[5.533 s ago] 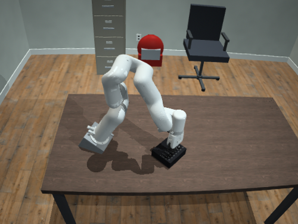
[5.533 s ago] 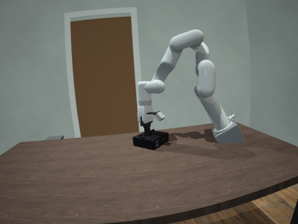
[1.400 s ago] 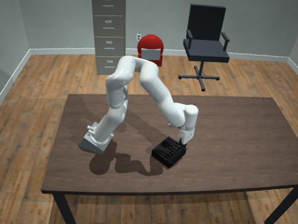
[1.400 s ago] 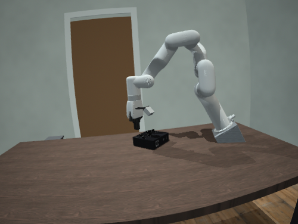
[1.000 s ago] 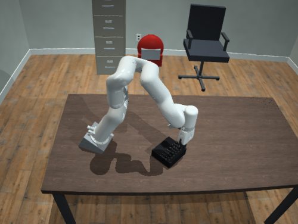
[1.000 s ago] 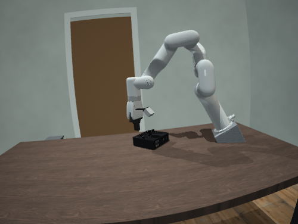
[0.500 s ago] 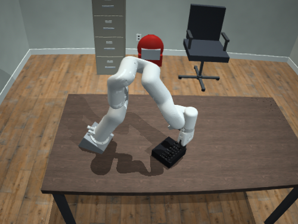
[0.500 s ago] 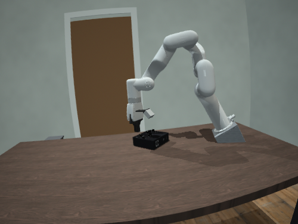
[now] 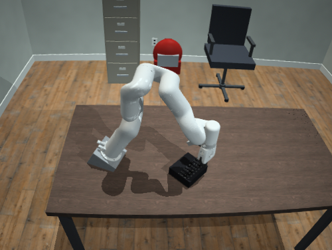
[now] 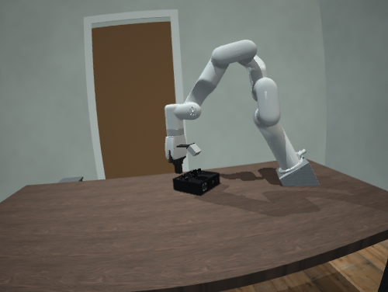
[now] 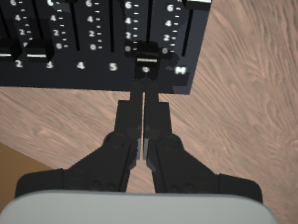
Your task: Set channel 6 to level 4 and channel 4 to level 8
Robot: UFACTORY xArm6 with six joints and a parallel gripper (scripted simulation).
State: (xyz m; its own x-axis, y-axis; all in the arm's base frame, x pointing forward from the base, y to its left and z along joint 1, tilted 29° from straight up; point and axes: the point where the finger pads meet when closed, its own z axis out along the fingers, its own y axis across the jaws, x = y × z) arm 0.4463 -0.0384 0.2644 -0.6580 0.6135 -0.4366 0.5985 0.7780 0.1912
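The black lighting desk (image 9: 187, 171) (image 10: 195, 182) (image 11: 100, 75) stands flat on the brown table (image 9: 265, 149). My gripper (image 9: 201, 160) (image 10: 178, 168) (image 11: 143, 98) is shut, with nothing between the fingers. It points down at the desk's front edge, its tips over the channel 6 label. The channel 6 fader cap (image 11: 150, 50) sits just beyond the tips, near the bottom of its scale, about level 0 to 1. The caps of channel 2 (image 11: 7, 50) and channel 3 (image 11: 40, 50) are also low. The cap of channel 4 just shows at the top edge of the wrist view; the cap of channel 5 is out of view. The master cap (image 11: 197, 2) is high.
The arm's grey base (image 9: 106, 157) (image 10: 299, 175) is bolted to the table left of the desk. A filing cabinet (image 9: 121, 40), a red object (image 9: 167, 53) and an office chair (image 9: 229, 46) stand on the floor behind the table.
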